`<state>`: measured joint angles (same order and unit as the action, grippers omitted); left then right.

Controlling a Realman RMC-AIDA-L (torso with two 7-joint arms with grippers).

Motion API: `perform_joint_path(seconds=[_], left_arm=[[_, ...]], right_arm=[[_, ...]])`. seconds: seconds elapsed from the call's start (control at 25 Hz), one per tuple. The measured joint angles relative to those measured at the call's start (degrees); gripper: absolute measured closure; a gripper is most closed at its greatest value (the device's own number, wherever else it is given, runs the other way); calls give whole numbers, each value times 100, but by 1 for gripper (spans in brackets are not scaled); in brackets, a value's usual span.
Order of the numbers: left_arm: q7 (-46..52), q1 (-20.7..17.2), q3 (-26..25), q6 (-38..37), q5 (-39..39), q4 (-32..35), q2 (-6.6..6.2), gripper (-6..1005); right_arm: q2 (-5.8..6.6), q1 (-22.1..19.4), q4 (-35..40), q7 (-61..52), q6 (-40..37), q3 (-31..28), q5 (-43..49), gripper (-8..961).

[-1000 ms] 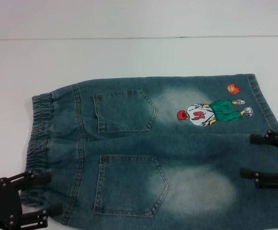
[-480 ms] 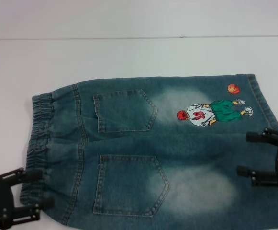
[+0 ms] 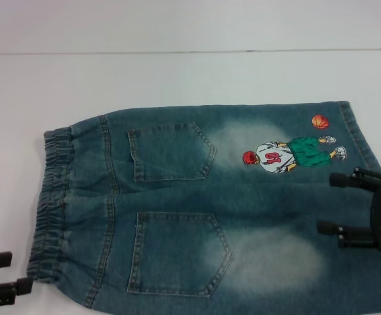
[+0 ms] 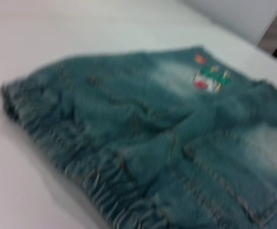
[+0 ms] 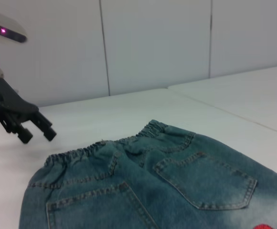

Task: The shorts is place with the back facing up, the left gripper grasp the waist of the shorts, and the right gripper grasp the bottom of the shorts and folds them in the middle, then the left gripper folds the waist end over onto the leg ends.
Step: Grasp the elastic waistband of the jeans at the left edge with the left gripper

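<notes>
Two back pockets face up on the shorts (image 3: 203,210), which lie flat on the white table (image 3: 177,79) with the elastic waist (image 3: 52,203) toward the robot's left and the leg ends toward its right. One leg carries a cartoon figure (image 3: 288,154) in a green and white kit, with a small orange ball (image 3: 319,121) just beside it near the hem.

Off the waist's near corner, the left gripper (image 3: 3,279) hangs over bare table beside the shorts, not touching them — its two fingers stand apart, holding nothing. From the right wrist camera it shows as a dark claw (image 5: 26,126) above the table, beyond the waist, fingers spread.

Over the leg ends, just below the figure, sits the right gripper (image 3: 351,207); its fingers are spread wide and point toward the waist, with no cloth between them. They do not touch the denim.

The table is plain, smooth and white, running past the shorts on every visible side. Behind it, the right wrist camera shows a pale panelled wall (image 5: 152,43) with vertical seams — a second white surface (image 5: 252,90) adjoins the table beyond the shorts.
</notes>
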<state>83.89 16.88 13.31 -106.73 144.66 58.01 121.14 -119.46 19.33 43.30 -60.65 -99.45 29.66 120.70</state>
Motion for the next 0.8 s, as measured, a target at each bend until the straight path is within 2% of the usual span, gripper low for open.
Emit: perform_joint_path(seconds=[0.12,0.28,0.8], left_arm=[[381,50,408,268,167,120,69,195],[470,70,659,459,183,159,161,194],[473,187,748,542,151,116,206,194]], right_arm=[[-4,71,-11,-32,18,-9,-2,26],[-7,122,-17,-88,28,-10,-3,26],[-7,185,-15,-155,68,-88,-7,27]])
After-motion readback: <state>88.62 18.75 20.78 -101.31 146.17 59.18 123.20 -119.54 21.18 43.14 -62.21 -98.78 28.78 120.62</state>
